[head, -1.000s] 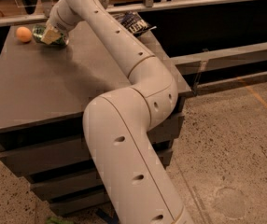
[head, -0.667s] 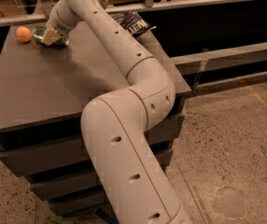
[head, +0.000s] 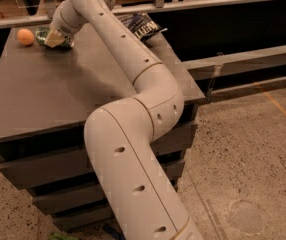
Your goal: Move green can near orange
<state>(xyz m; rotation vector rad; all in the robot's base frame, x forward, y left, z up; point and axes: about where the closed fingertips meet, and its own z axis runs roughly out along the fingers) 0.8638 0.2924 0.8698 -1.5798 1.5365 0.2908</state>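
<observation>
The green can (head: 66, 43) sits at the far left of the dark table (head: 43, 99), its mottled green label showing on both sides of my gripper. My gripper (head: 54, 38) is down at the can and covers its middle, with the arm reaching across the table from the front. The orange (head: 25, 36) rests on the table just left of the can, a small gap apart from it.
A dark blue crinkled chip bag (head: 142, 26) lies at the table's far right edge, behind my arm. A railing and a wall run behind the table. My arm's large links (head: 133, 149) hang over the table's front right corner. Speckled floor lies to the right.
The arm's lower links have shifted slightly to the left. The gripper, the can and the orange stay where they were.
</observation>
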